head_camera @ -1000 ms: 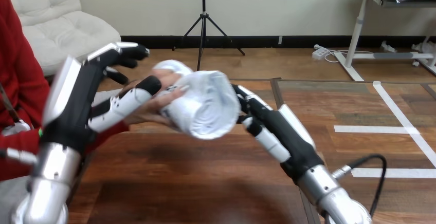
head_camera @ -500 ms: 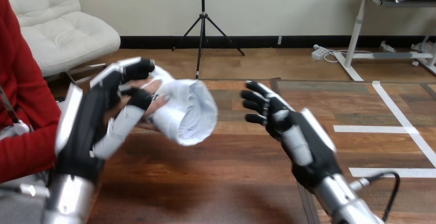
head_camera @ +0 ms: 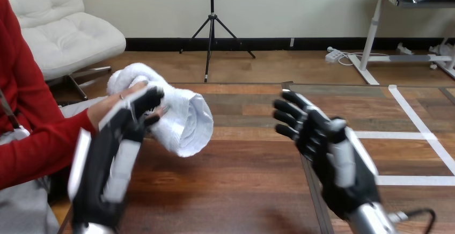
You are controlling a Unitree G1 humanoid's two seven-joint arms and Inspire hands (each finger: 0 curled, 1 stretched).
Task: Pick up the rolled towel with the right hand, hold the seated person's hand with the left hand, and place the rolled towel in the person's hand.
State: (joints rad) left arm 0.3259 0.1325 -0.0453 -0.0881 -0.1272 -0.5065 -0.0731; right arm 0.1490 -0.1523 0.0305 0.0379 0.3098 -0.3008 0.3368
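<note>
Shows the towel (head_camera: pixel 180 118) rolled and white, up off the table (head_camera: pixel 225 191) at the left, cradled in the person's hand (head_camera: pixel 109 107), its spiral end turned toward the camera. Finds the left hand (head_camera: pixel 107 153) reaching up from the bottom edge, back to the camera, with fingers (head_camera: pixel 142 102) partly bent and tips laid against the person's hand and the towel's near side; clasps neither. Places the right hand (head_camera: pixel 327 148) well apart to the right, above the table, spread wide with fingers loosely bent, holding nothing, fingertips pointing toward the towel.
</note>
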